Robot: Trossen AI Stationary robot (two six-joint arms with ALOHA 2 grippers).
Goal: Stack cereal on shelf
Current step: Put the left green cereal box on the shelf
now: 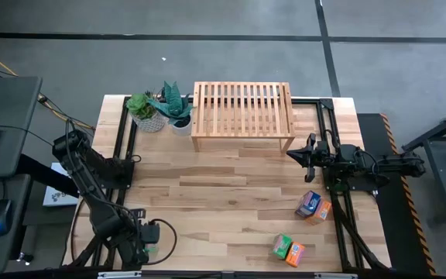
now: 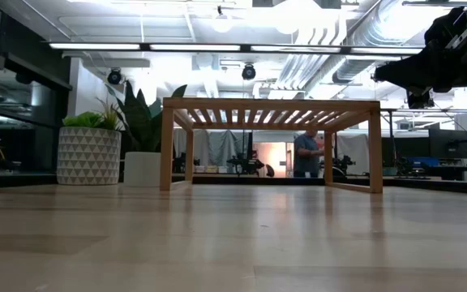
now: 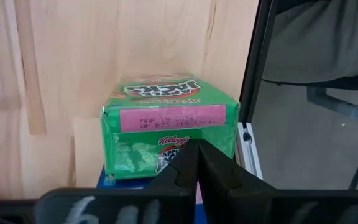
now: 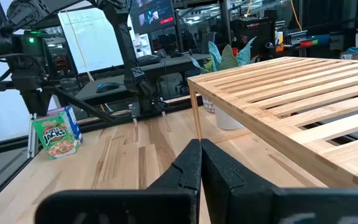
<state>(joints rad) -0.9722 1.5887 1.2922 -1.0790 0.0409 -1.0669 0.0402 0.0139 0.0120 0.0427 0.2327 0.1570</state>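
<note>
Left gripper (image 3: 197,163), fingers pressed together and holding nothing, sits low at the table's near left corner, just short of a green cereal box (image 3: 166,124) that stands beside a blue one, probably lined up for a pick. Right gripper (image 4: 200,163), also pinched shut and empty, hovers by the shelf's (image 1: 242,115) right end, apparently waiting. The shelf top is bare. Two pairs of boxes (image 1: 313,205) lie near the table's right edge. In the overhead view the left arm hides its boxes; the green one shows only as a sliver.
</note>
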